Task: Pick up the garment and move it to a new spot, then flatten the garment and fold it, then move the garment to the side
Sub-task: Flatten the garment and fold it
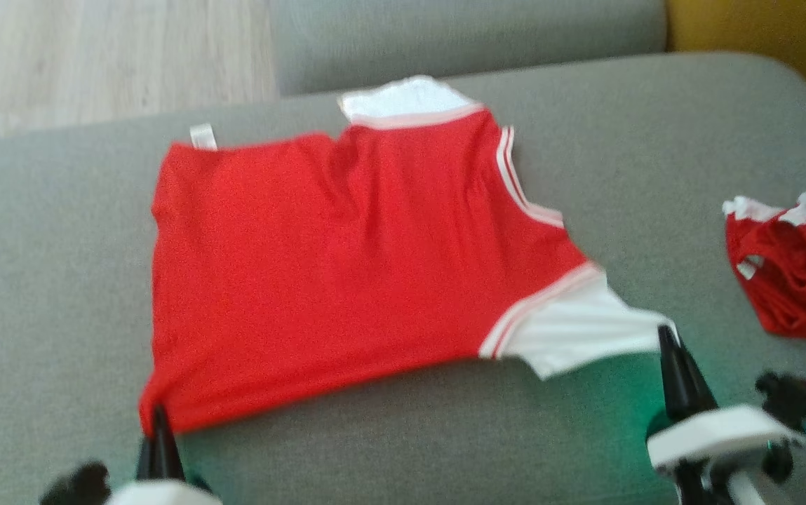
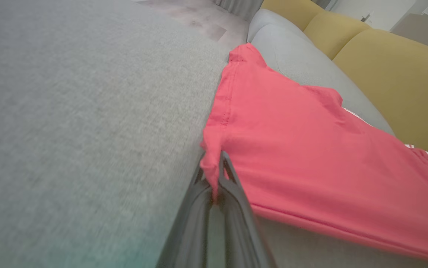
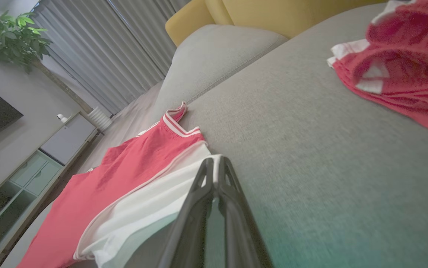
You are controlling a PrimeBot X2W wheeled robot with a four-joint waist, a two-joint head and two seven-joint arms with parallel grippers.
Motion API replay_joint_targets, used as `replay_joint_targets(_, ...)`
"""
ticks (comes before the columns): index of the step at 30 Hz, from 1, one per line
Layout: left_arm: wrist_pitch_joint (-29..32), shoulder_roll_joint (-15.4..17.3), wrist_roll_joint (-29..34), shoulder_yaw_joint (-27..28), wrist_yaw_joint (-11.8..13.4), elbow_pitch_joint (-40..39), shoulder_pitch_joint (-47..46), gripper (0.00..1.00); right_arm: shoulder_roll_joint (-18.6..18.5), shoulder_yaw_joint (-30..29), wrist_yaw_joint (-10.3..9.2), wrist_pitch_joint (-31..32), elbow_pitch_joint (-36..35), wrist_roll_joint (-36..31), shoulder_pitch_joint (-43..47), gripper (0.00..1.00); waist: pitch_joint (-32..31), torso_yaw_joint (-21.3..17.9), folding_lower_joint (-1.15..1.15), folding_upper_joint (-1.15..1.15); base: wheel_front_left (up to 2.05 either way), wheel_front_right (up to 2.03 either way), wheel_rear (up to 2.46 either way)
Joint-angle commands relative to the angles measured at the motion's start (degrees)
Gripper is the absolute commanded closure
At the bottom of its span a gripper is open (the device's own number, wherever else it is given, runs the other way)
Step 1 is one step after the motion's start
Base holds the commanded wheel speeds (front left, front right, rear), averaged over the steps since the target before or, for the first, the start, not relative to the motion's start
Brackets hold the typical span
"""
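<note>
The shirt (image 1: 332, 266), red with white sleeves, lay spread almost flat on the grey sofa (image 1: 655, 140), its hem toward the robot's left and its collar toward the right. The left gripper (image 1: 159, 414) was pressed together on the near hem corner. In the left wrist view a fold of red cloth sat pinched between its fingers (image 2: 232, 178). The right gripper (image 1: 667, 337) was closed on the edge of the near sleeve (image 1: 578, 330), and the right wrist view showed the white cloth caught at its tips. The far sleeve (image 1: 403, 98) lay near the seat's far edge. A crumpled red-and-white heap (image 1: 792, 266) lay well apart to the right on the same seat. Yellow cushions (image 2: 385, 74) stood behind.
</note>
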Motion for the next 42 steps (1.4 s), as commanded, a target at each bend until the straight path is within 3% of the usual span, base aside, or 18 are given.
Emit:
replay_joint_targets(1, -0.31, 1.54, -1.1, 0.81, 0.15, -1.45, 1.12, 1.0, -1.76, 0.85, -0.04, -0.39, -1.9, 1.32, 0.99, 1.0, -2.76, 0.07, 0.02, 0.0, 0.0, 0.0, 0.0)
replay_joint_targets(10, -0.31, 1.53, -3.86, -1.68, 0.15, -2.45, 5.32, 1.0, -4.24, 3.79, -0.04, 0.21, -5.03, 6.83, 7.81, 1.0, -4.88, 2.21, 0.02, 0.0, 0.0, 0.0, 0.0)
replay_joint_targets(19, -0.31, 1.53, 0.57, -4.45, 0.15, -2.67, -0.55, 1.0, -2.62, 4.47, -0.04, -0.08, -7.47, 8.91, 2.57, 1.0, -3.09, 3.29, 0.02, 0.0, 0.0, 0.0, 0.0)
replay_joint_targets(27, -0.31, 1.52, -0.87, -5.09, 1.11, 1.09, -8.86, 1.0, 0.94, 5.57, -0.04, -0.12, -0.21, 9.48, -9.64, 1.0, 1.05, 5.01, 0.02, 0.0, 0.0, 0.0, 0.0)
replay_joint_targets(42, -0.31, 1.52, -0.86, -9.84, 1.88, 9.11, -22.59, 1.0, 2.63, 1.25, -0.04, -0.38, 11.76, 4.49, -25.36, 1.0, 7.47, 7.44, 0.02, 0.0, 0.0, 0.0, 0.0)
